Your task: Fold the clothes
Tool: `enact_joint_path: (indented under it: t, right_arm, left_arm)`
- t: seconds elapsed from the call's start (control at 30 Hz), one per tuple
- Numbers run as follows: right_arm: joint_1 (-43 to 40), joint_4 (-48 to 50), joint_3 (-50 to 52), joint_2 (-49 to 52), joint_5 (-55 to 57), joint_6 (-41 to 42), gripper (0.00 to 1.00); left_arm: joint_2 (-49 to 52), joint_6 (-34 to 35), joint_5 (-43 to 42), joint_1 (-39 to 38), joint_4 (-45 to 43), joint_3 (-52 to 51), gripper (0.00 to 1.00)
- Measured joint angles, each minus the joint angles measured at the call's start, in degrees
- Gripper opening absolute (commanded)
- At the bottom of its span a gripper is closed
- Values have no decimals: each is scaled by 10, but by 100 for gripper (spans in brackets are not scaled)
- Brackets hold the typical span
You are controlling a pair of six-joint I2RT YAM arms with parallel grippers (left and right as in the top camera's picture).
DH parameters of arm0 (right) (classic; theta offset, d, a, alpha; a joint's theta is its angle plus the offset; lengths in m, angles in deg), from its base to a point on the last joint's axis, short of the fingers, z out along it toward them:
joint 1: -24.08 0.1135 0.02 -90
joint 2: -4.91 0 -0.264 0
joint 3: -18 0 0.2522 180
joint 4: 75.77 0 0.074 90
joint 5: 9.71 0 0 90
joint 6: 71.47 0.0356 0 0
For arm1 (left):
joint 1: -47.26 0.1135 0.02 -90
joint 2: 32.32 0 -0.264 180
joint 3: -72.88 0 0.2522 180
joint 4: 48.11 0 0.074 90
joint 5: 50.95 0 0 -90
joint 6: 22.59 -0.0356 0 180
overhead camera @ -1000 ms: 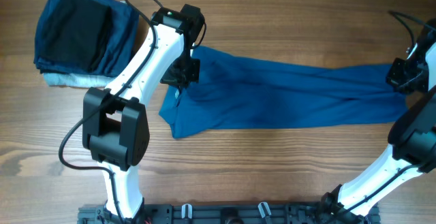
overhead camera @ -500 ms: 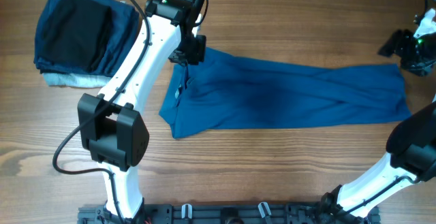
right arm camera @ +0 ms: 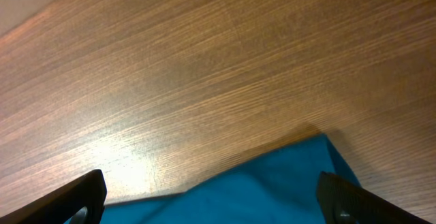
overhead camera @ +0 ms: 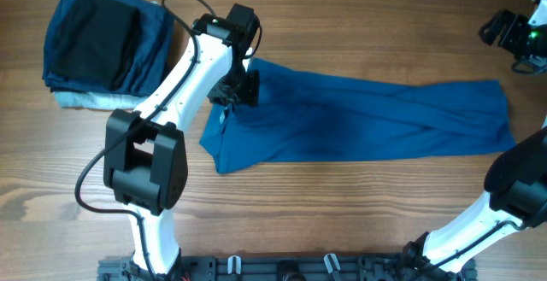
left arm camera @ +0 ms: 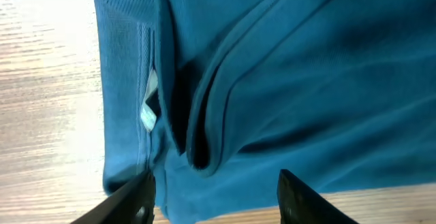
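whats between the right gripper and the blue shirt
Only bare wooden table. The right gripper is open and hangs clear of the blue shirt, beyond its far corner. This shows in the overhead and right wrist views.

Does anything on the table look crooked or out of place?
The shirt lies stretched in a long band, not spread flat. At its collar end a deep crease bunches up, and a white label shows.
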Motion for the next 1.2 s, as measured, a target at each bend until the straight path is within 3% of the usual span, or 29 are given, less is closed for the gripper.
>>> enact_joint_path:
  t: [0.13, 0.4, 0.63, 0.7, 0.87, 1.0, 1.2]
  right_arm:
    - [0, 4, 0, 0, 0, 0, 100]
    - [0, 5, 0, 0, 0, 0, 99]
    - [0, 5, 0, 0, 0, 0, 99]
    - [0, 5, 0, 0, 0, 0, 100]
    - [0, 5, 0, 0, 0, 0, 99]
    - [0, 5, 0, 0, 0, 0, 99]
    - [0, 5, 0, 0, 0, 0, 99]
  left_arm:
    - [0, 20, -2, 0, -54, -43, 47]
    - [0, 31, -4, 0, -82, -58, 45]
    - [0, 33, -4, 0, -99, -75, 16]
    - [0, 34, -4, 0, -96, -75, 13]
    - [-7, 33, -4, 0, -90, -76, 13]
    - [-67, 33, -4, 0, -83, -77, 14]
    - [-87, 35, -4, 0, -54, -77, 35]
